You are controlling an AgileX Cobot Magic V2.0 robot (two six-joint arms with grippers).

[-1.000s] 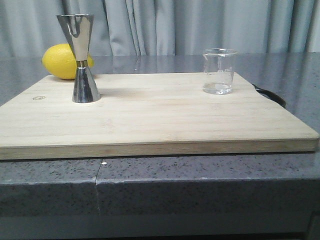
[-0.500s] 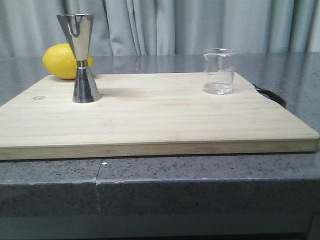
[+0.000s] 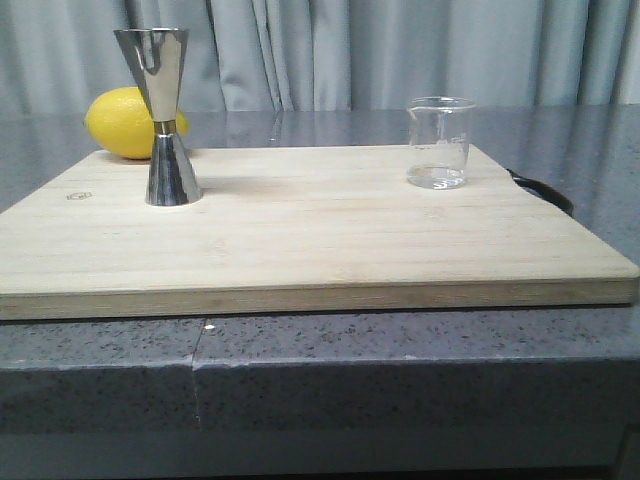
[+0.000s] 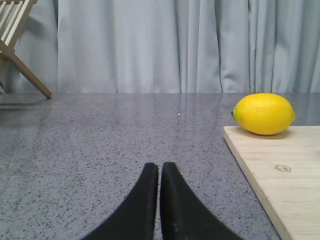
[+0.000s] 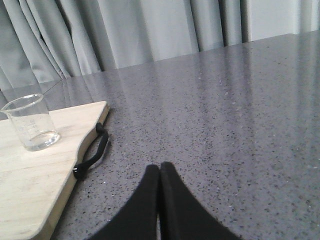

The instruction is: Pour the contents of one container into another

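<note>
A small clear glass beaker [image 3: 438,143] stands upright on the back right of the wooden cutting board [image 3: 300,240], with a little clear liquid at its bottom. It also shows in the right wrist view as the beaker [image 5: 31,123]. The tall steel jigger [image 3: 162,118] stands upright at the board's back left. My left gripper [image 4: 160,167] is shut and empty, over the grey counter left of the board. Over the counter right of the board, my right gripper [image 5: 159,169] is shut and empty too. Neither gripper appears in the front view.
A yellow lemon [image 3: 127,123] lies behind the jigger, at the board's back left corner; the lemon [image 4: 263,113] also shows in the left wrist view. A black strap handle [image 5: 92,155] hangs at the board's right edge. A wooden rack [image 4: 17,35] stands far left. Grey curtains close off the back.
</note>
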